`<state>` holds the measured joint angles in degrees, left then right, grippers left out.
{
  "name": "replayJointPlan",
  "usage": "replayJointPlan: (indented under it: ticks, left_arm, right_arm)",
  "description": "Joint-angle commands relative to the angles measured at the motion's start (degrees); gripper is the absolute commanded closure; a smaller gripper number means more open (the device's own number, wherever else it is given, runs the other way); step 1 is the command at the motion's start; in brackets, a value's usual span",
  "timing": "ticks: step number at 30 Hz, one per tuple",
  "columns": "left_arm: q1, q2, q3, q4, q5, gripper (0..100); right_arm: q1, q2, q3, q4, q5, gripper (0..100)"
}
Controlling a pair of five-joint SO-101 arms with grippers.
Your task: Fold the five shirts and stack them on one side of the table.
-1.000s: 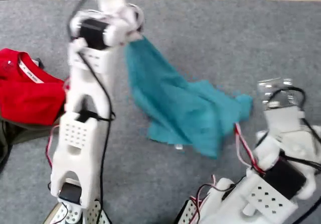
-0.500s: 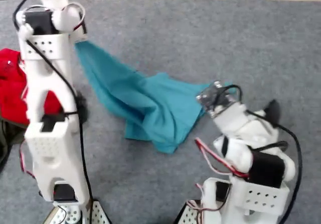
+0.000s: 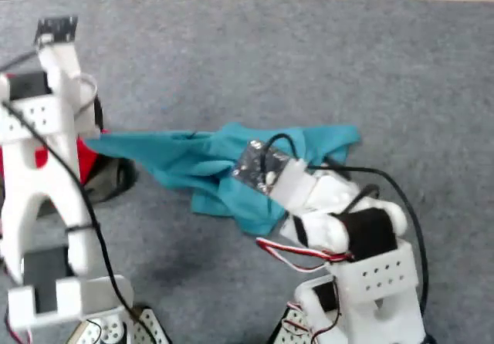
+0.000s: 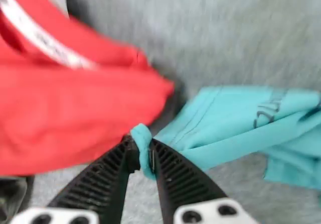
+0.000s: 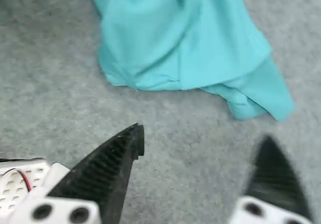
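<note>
A teal shirt (image 3: pixel 216 170) lies stretched across the middle of the grey table (image 3: pixel 347 66), its left end pulled toward a red shirt (image 3: pixel 89 159) at the left edge. My left gripper (image 4: pixel 143 156) is shut on a pinched corner of the teal shirt (image 4: pixel 235 121), just beside the red shirt (image 4: pixel 65 118). The left arm (image 3: pixel 46 128) stands at the left of the table. My right gripper (image 5: pixel 200 143) is open, hovering over the carpet close to the bunched teal shirt (image 5: pixel 185 38). The right arm (image 3: pixel 324 205) covers part of the teal cloth.
A dark garment (image 3: pixel 116 178) peeks out under the red shirt at the left. The far half and the right side of the table are bare grey carpet.
The left arm has swung left toward the red shirt, dragging the teal shirt's corner along and stretching it out low. The right arm has come in over the teal shirt's right part.
</note>
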<state>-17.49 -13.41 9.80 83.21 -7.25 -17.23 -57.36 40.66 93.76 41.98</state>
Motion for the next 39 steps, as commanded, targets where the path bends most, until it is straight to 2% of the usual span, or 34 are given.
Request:
replayJointPlan:
  ticks: [1, 3, 7, 11, 15, 21, 25, 27, 33, 39]
  left_arm:
    - [-1.6, -15.8, 19.1, -7.3, -1.8, 97]
    - [-2.1, -24.1, 25.6, -9.4, -1.8, 97]
    - [-2.3, -36.0, 33.6, -11.0, -3.4, 97]
    - [-4.8, -39.3, 38.0, -10.5, -4.5, 97]
    - [-11.5, -39.8, 39.8, -10.6, -4.8, 97]
    - [-21.9, -39.8, 41.0, -10.7, -15.1, 97]
    - [-25.5, -39.8, 43.7, -10.8, -20.1, 97]
    - [-27.3, -39.8, 44.7, -10.9, -21.0, 97]
    - [-30.3, -39.8, 45.1, -10.6, -21.0, 97]
    - [-29.8, -39.8, 47.7, -11.0, -21.0, 97]
  right_arm:
    - [-1.0, 2.3, -1.5, -3.3, -1.4, 88.8]
    - [-0.1, 3.7, -1.7, -6.3, -2.5, 94.3]
    - [4.3, 7.5, -3.5, -14.6, -4.7, 96.0]
    - [9.3, 15.1, -10.4, -17.6, -13.1, 96.0]
    - [11.1, 25.2, -18.0, -15.9, -15.2, 96.0]
    - [11.7, 40.3, -28.4, -16.9, -18.6, 96.0]
    - [11.7, 53.6, -34.8, -19.5, -19.1, 95.9]
    - [11.4, 61.3, -38.2, -20.0, -19.1, 95.1]
    - [9.3, 82.0, -51.6, -16.4, -21.4, 82.8]
    - [5.3, 93.5, -66.5, -8.6, -21.5, 82.6]
